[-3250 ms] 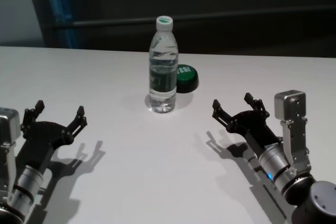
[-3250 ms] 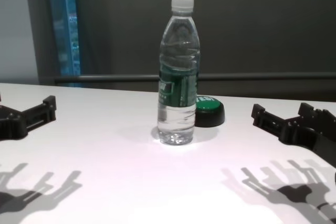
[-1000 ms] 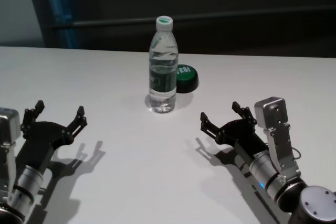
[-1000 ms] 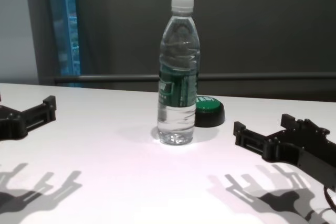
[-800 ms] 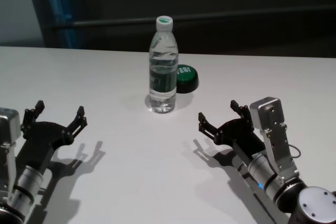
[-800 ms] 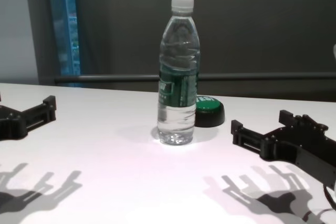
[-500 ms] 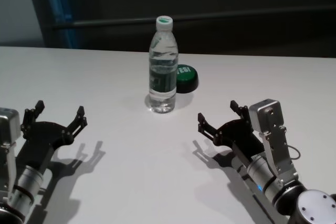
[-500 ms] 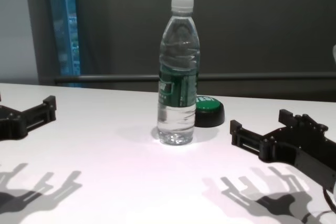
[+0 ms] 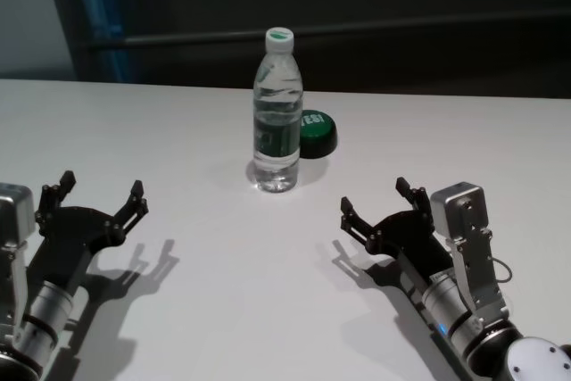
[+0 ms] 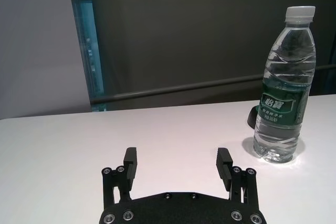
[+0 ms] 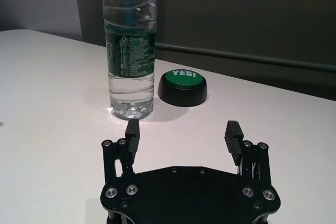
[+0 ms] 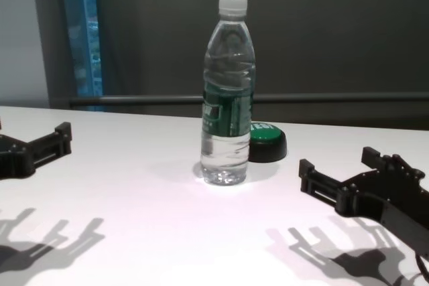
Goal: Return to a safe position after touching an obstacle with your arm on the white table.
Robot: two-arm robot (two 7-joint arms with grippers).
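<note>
Leftmost, the left gripper (image 9: 98,200) is being held low over the white table (image 9: 178,131), fingers spread wide and empty. Ahead of it and to its right, the bottle (image 9: 277,113) is being left upright, a green button (image 9: 314,133) just behind. Rightmost, the right gripper (image 9: 379,207) is being held wide open, empty, near the bottle but apart from it.

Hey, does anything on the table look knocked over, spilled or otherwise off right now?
Nothing stands out. The bottle stands upright and capped on the table, with no water around it, and the green button sits just behind it. The left tool and right tool are both open, clear of the bottle.
</note>
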